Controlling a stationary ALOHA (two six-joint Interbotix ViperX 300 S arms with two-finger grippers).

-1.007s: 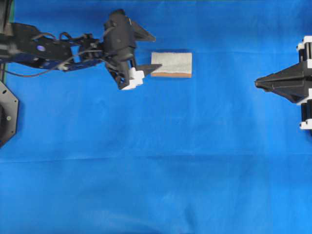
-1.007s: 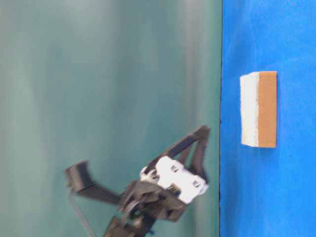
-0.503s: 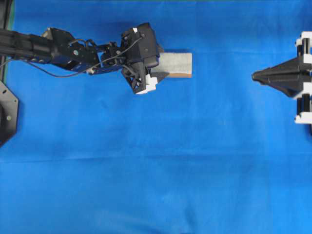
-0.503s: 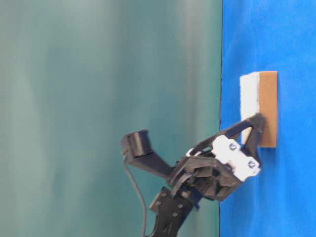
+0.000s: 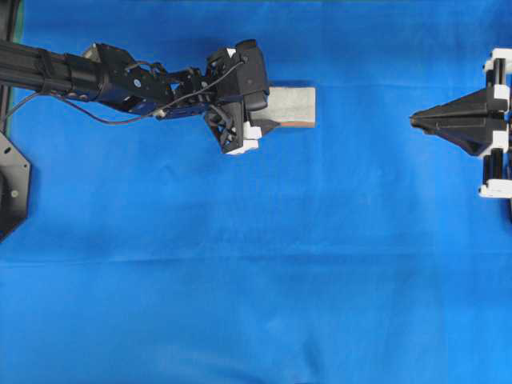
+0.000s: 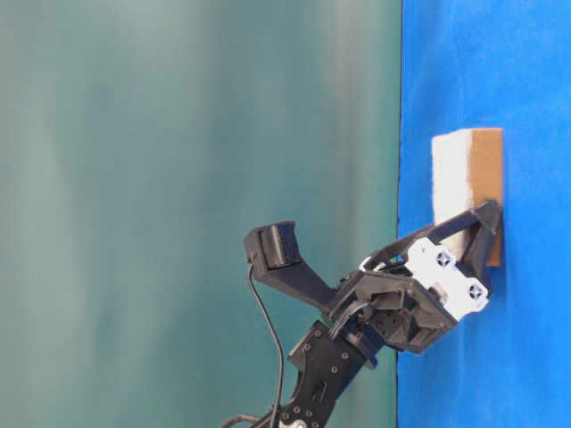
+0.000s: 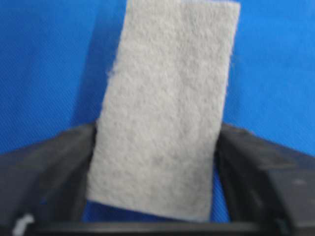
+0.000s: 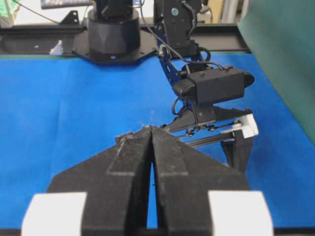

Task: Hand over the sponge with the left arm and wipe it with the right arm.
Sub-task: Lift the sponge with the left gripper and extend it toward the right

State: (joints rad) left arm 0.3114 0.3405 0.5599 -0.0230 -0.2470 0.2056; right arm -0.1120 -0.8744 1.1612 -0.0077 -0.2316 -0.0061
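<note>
The sponge (image 5: 292, 102) lies flat on the blue cloth, pale scouring face up, with its orange-brown foam layer along the near edge (image 6: 486, 169). My left gripper (image 5: 272, 104) straddles the sponge's left end from above. In the left wrist view the sponge (image 7: 162, 113) fills the space between the two black fingers (image 7: 59, 162), which touch both long sides. The left gripper (image 6: 468, 223) reaches down to the cloth. My right gripper (image 5: 414, 120) hovers at the far right, shut and empty, its tip pointing at the sponge. Its fingers (image 8: 133, 157) meet at the tip.
A blue cloth (image 5: 256, 280) covers the whole table. A black round base (image 5: 8, 188) sits at the left edge. A green backdrop (image 6: 196, 178) stands behind the table. The left arm's camera housing (image 8: 211, 83) rises above the sponge.
The left gripper came right and down over the sponge's left end, and its fingers narrowed onto the sponge's sides. The right gripper crept slightly left.
</note>
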